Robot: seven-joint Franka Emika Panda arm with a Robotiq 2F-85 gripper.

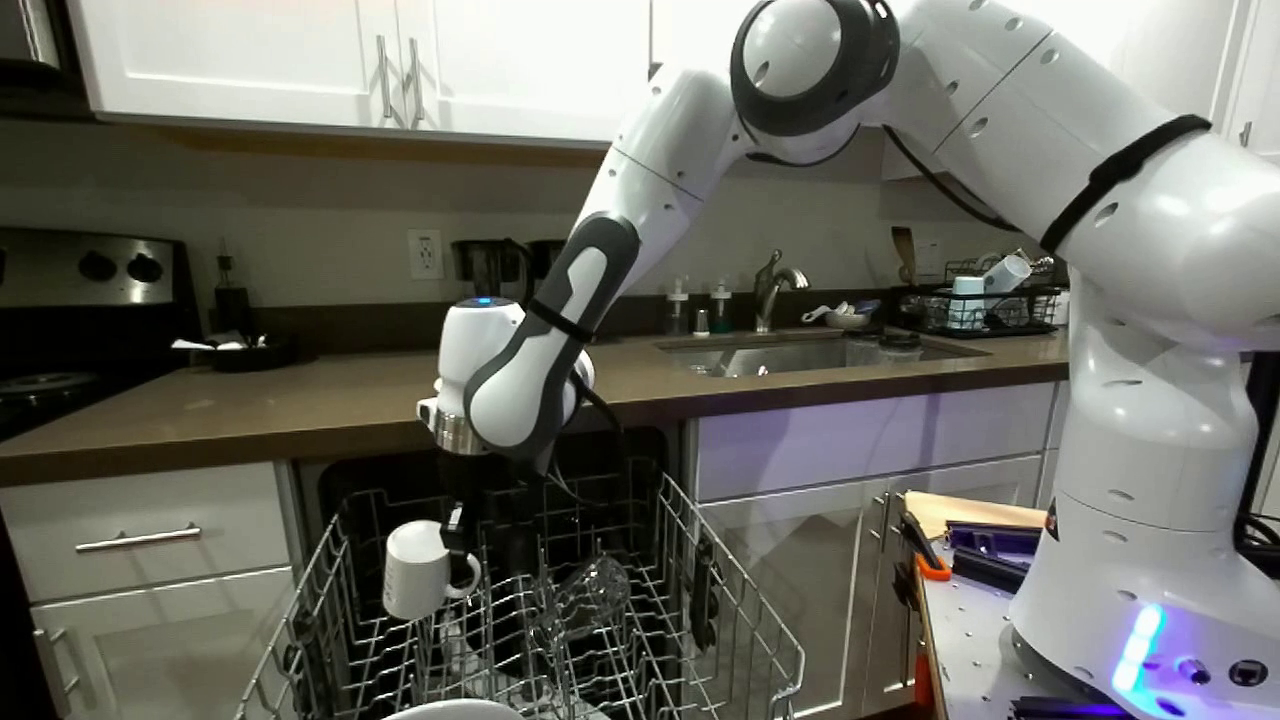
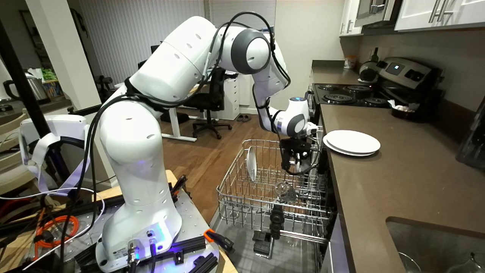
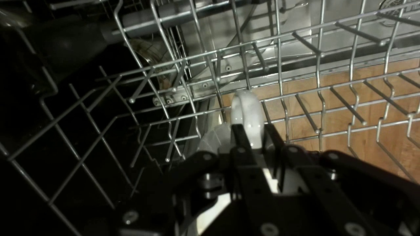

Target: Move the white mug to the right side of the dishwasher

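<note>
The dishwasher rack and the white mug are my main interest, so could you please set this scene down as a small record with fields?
Held object: white mug
End effector: closed on the mug's handle
Dishwasher rack: pulled out, in front of the counter
Mug position: at the rack's side away from the robot's base
Mug touching tines: cannot be told
Also in rack: clear glass; white plate standing on edge
On countertop: stacked white plates
</note>
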